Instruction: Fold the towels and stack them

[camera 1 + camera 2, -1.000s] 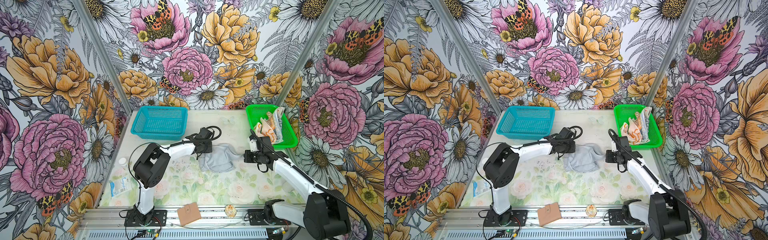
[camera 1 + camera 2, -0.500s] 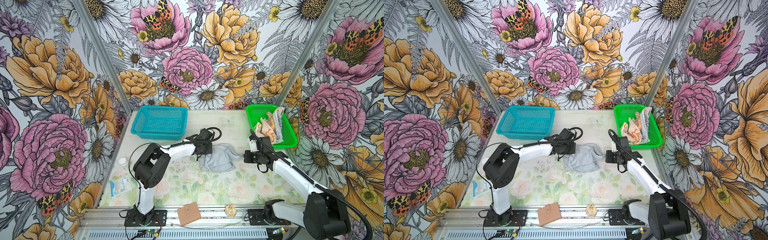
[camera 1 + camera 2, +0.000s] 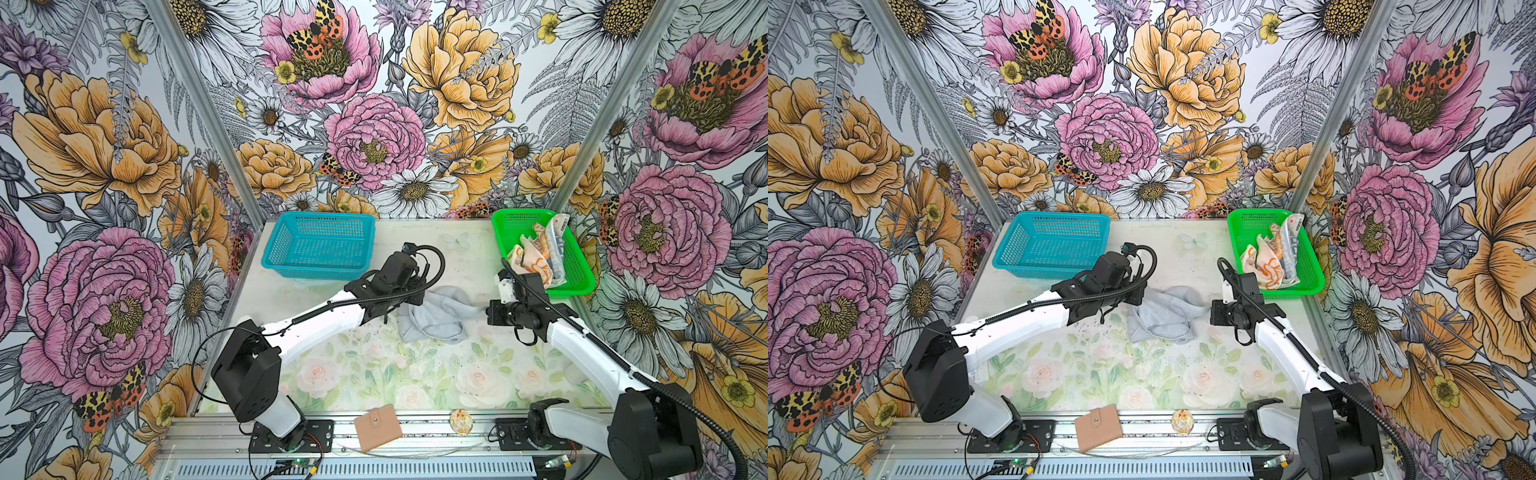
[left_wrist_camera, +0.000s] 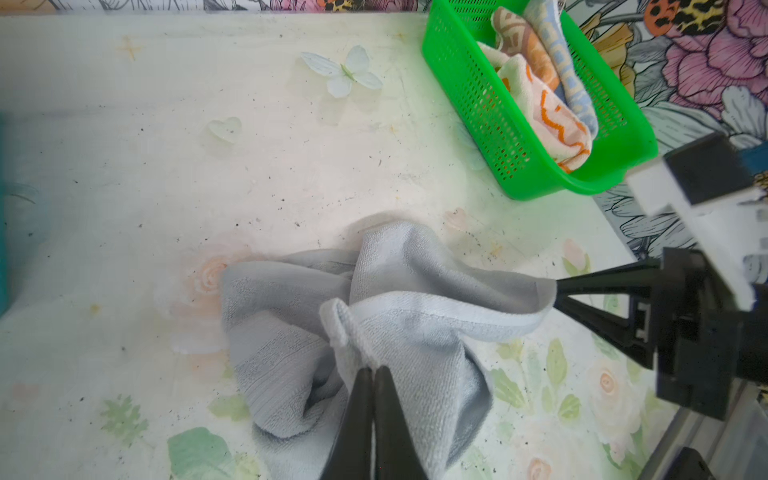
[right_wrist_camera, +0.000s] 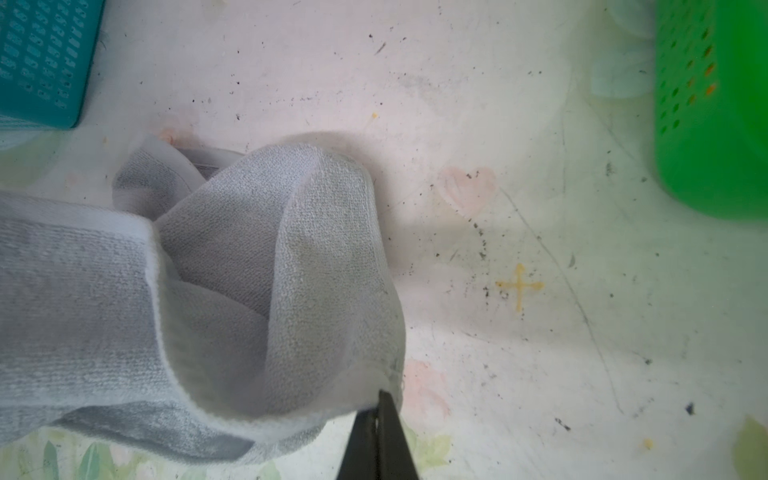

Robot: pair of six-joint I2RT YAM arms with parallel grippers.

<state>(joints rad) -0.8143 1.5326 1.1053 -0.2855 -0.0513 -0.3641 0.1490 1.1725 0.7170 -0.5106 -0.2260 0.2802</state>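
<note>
The floral counter [image 3: 374,374] lies bare in front of the light grey towel [image 3: 436,322], which sits crumpled mid-counter in soft folds, clear of the teal basket [image 3: 318,245] and of the green basket [image 3: 577,289] holding the two patterned towels [image 3: 536,257]. The left end effector [image 4: 374,374] pinches its pale hem, jaws closed tight; the right end effector [image 5: 380,403] pinches the opposite corner likewise.

The worktop [image 3: 374,374] is pale, printed with faded roses and green leaves, and flecked with dark specks. A teal mesh basket [image 3: 318,270] stands at its back left, and a green mesh basket [image 3: 505,237] at the back right corner. Between them, nearer the middle, a grey towel [image 3: 436,320] lies crumpled, part of it resting on the surface.
</note>
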